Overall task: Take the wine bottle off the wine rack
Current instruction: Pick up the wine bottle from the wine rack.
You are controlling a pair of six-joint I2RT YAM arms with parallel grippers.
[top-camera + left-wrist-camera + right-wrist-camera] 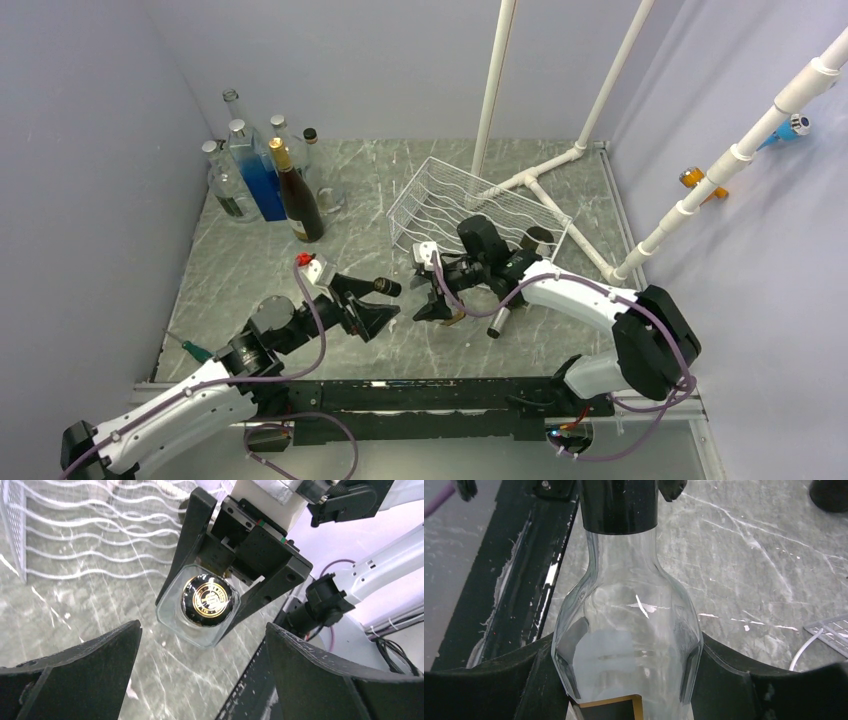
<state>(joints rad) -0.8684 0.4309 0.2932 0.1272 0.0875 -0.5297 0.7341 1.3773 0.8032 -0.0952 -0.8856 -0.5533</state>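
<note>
The wine bottle is clear glass with a black cap and a gold-edged dark label. My right gripper is shut on its body and holds it off the white wire wine rack, in front of the rack, neck pointing left. The rack holds another bottle. In the top view the cap sits at the tips of my left gripper, next to my right gripper. In the left wrist view the cap faces the camera, just beyond my open, empty left gripper.
Several bottles stand at the back left corner. White plastic pipes lie and rise behind and right of the rack. The black base rail runs along the near edge. Grey walls close in on the left, back and right.
</note>
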